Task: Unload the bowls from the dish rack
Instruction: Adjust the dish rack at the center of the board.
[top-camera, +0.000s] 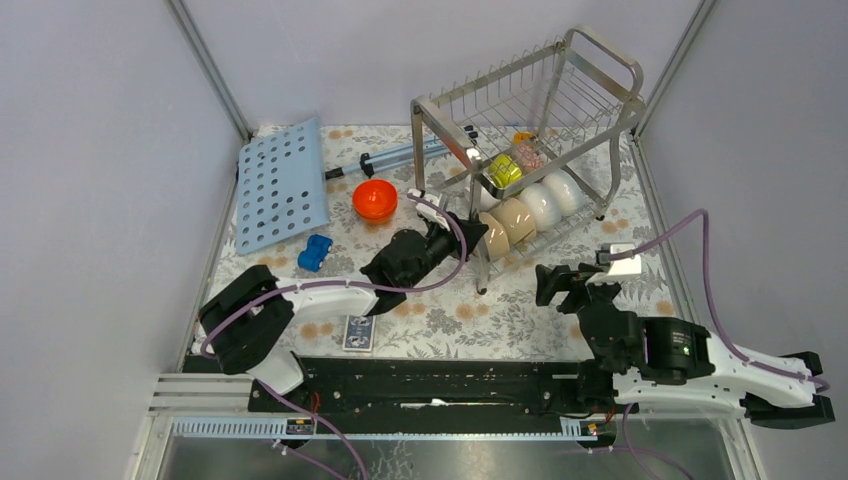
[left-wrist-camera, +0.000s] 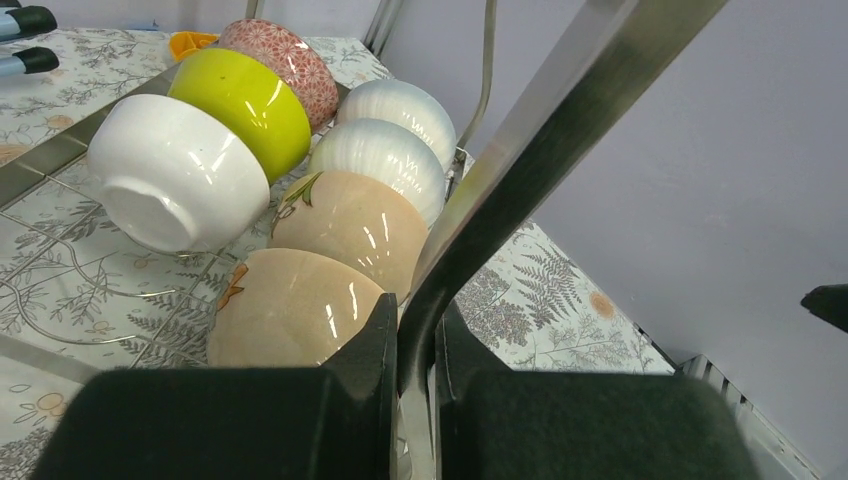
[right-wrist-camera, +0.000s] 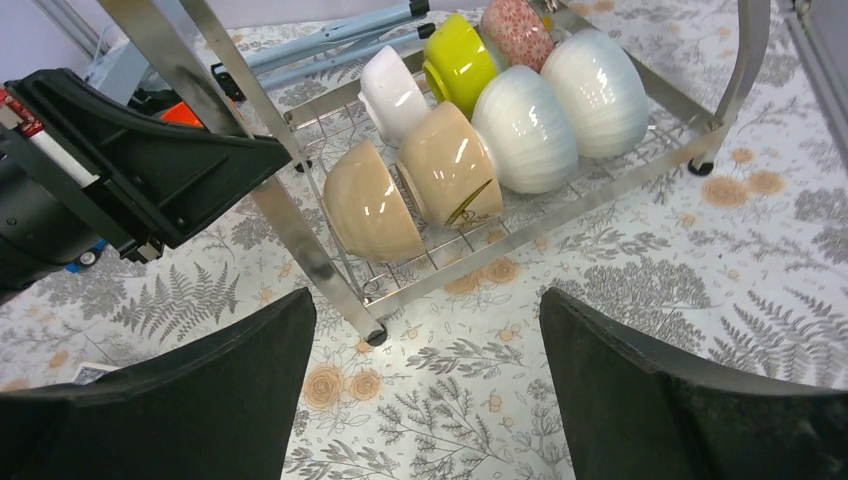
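Looking from above, you find the dish rack (top-camera: 530, 95) standing upright, bowls (top-camera: 530, 208) lined on its lower tier. At your left wrist, the left gripper (left-wrist-camera: 418, 340) pinches the rack's near corner post (left-wrist-camera: 520, 170). At your right wrist, the right gripper (right-wrist-camera: 425, 305) hangs spread before the rack.

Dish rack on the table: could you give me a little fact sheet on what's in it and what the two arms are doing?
dish rack: steel, two tiers, standing on the table
bowls in lower tier: seven on edge: tan bowls, ribbed white bowls, plain white bowl, yellow-green bowl, pink patterned bowl
outside the rack: orange bowl, on the table to its left
left tool: shut on the rack's corner post
right tool: open, empty, in front of the rack
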